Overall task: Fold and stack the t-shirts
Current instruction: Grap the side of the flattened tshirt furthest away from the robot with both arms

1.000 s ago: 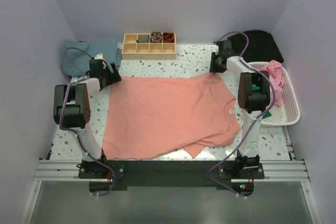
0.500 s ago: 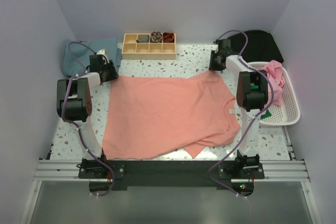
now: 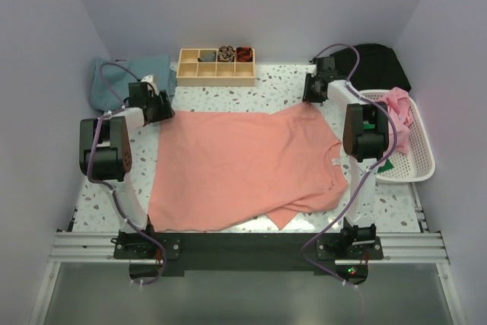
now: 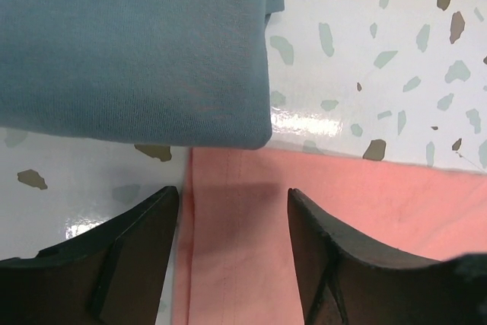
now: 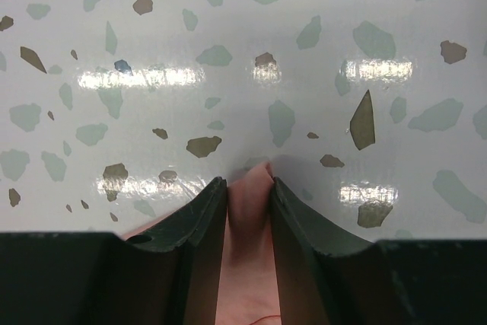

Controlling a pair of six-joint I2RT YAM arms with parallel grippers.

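Compared with one second earlier, overhead view: left gripper (image 3: 151,101) still at the upper-left corner of the large salmon-pink cotton t-shirt (image 3: 243,161) and close to the folded teal-blue cotton t-shirt (image 3: 125,81). That corner is still covered by the gripper. Right gripper (image 3: 313,90) unchanged at the shirt's upper-right corner.

Left wrist view: left gripper (image 4: 232,203) with fingers (image 4: 141,222) spread apart, nothing held, poised over the edge of the salmon-pink cotton t-shirt (image 4: 327,195). Teal-blue cotton t-shirt (image 4: 129,43) filling the upper left, its lower edge meeting the pink edge directly ahead of the fingers.

Right wrist view: right gripper (image 5: 247,192) drawn narrow, pinching a ridge of the salmon-pink cotton t-shirt (image 5: 249,264) above the speckled terrazzo table (image 5: 243,36).

Surroundings, overhead view:
- Salmon-pink cotton t-shirt spread flat across the centre, rumpled at lower right.
- Pale wooden compartment tray (image 3: 216,74) at top centre.
- White plastic lattice basket (image 3: 417,165) at the right edge, with a crumpled pink garment (image 3: 399,108) inside.
- Black cloth (image 3: 380,65) at upper right.
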